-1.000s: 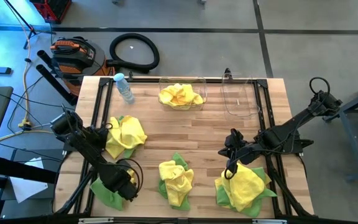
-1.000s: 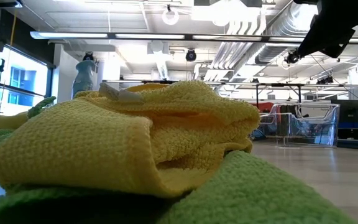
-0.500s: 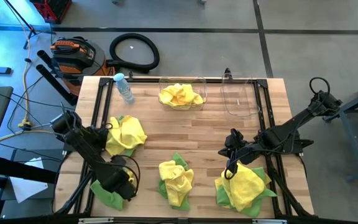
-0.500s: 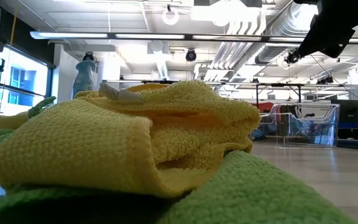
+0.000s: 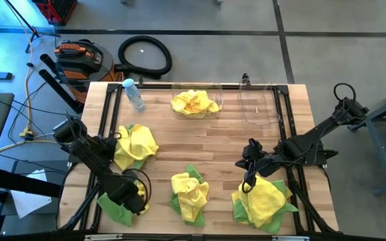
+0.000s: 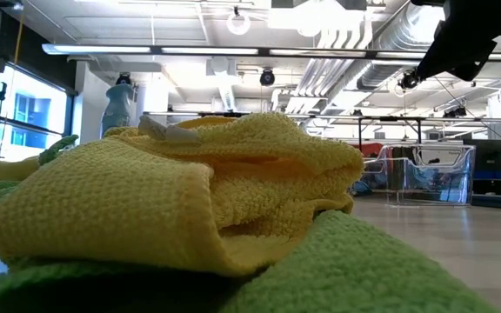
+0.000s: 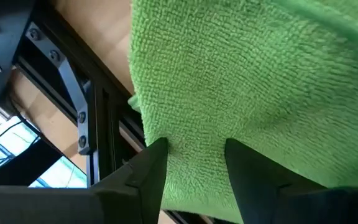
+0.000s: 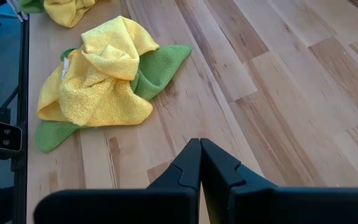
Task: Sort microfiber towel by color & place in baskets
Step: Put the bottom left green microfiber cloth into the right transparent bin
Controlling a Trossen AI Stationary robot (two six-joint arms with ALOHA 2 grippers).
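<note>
The left hand sat low at the bench corner nearest the left arm's base, fingers spread astride a green towel, seemingly to pinch it. The right hand, pressed together, waited beside the yellow-over-green pile. Across the bench, the wider basket held yellow towels; the narrower basket looked empty.

Left arm hides, seemingly, green towel

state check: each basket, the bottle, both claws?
wider basket: holds yellow towels
narrower basket: empty
water bottle: standing upright, blue cap on
left claw: open, over a green towel
right claw: shut, empty, above bare wood
</note>
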